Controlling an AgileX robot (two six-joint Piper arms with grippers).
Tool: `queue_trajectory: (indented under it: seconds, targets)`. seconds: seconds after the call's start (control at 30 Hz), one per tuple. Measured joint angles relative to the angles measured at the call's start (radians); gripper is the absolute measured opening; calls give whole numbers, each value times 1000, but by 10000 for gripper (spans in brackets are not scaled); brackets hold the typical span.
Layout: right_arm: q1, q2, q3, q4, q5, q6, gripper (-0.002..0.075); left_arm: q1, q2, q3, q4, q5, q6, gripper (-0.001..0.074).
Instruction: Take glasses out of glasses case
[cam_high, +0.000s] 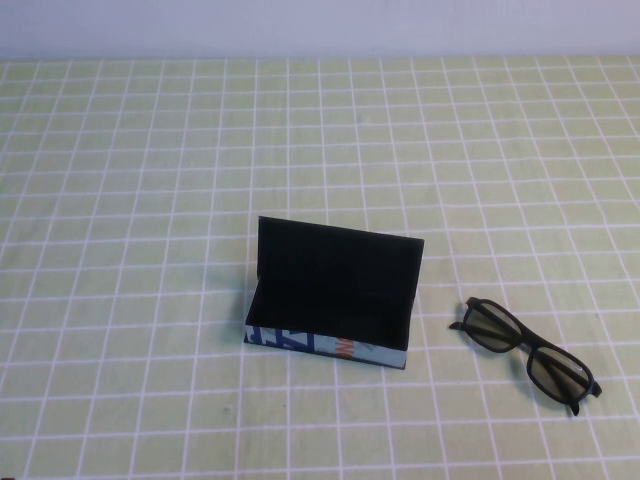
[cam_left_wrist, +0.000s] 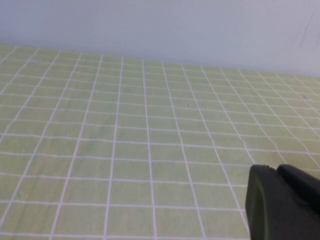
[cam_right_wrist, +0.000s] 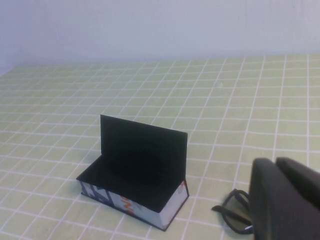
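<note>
The right gripper (cam_right_wrist: 287, 200) hangs low and back from the glasses (cam_high: 528, 348), empty; its fingers are shut. The left gripper (cam_left_wrist: 282, 205) faces bare checked cloth (cam_high: 150, 200), equally shut. The glasses already lie on the cloth right of the open, empty glasses case (cam_high: 330, 295), long axis slanting toward the near right, nearer the right arm.
</note>
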Motion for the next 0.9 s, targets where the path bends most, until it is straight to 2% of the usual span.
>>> queue_trajectory:
  seconds: [0.43, 0.7, 0.83, 0.9]
  targets:
    - [-4, 0, 5, -32, -35, -15, -17, 0, 0, 0, -2, 0, 0, -4]
    - [-216, -55, 181, -81, -280, -25, -18, 0, 0, 0, -2, 0, 0, -4]
    - [-247, -143, 317, -90, -320, -27, -18, 0, 0, 0, -2, 0, -2, -4]
    - [-250, -184, 343, -90, -282, -27, -18, 0, 0, 0, -2, 0, -2, -4]
